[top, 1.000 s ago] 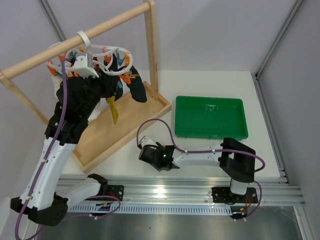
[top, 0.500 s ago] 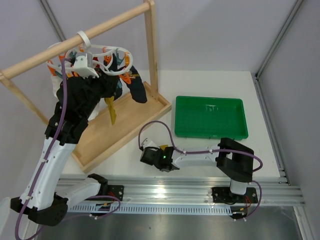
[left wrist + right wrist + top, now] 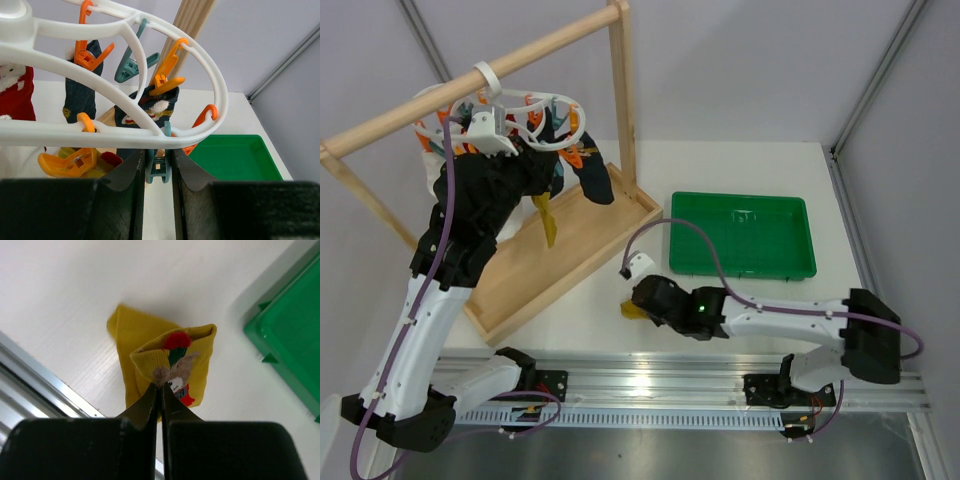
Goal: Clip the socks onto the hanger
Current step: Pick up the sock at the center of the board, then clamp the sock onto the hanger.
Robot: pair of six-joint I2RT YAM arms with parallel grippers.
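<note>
In the top view, a tall light wooden rack with a tray base (image 3: pixel 570 250) fills the 10 o'clock quarter of the white table (image 3: pixel 740 165). The white plastic looped hanger (image 3: pixel 577 115) with orange and teal pegs hangs from its bar, and the left gripper (image 3: pixel 505 135) is raised right against it. A dark navy sock (image 3: pixel 592 182) and a hanging mustard-yellow sock (image 3: pixel 543 215) dangle over the tray base. A green plastic tray (image 3: pixel 740 235) lies at the rack's 3 o'clock. At the tray's 7 o'clock the right gripper (image 3: pixel 638 305) sits low over the table. In the left wrist view, the left gripper's jaws stand narrow just under the hanger's rim, a teal clip peg (image 3: pixel 159 170) filling their gap. An orange clip peg (image 3: pixel 165 75), a red sock (image 3: pixel 17 95) at 9 o'clock and the rack's post at 12 o'clock crowd around. In the right wrist view, the jaws are pinched tight on the cuff of a bear-patterned mustard-yellow sock (image 3: pixel 172 367). The rest of it hangs from the jaws, with the green tray at 3 o'clock and an aluminium rail (image 3: pixel 30 385) at 8 o'clock.
</note>
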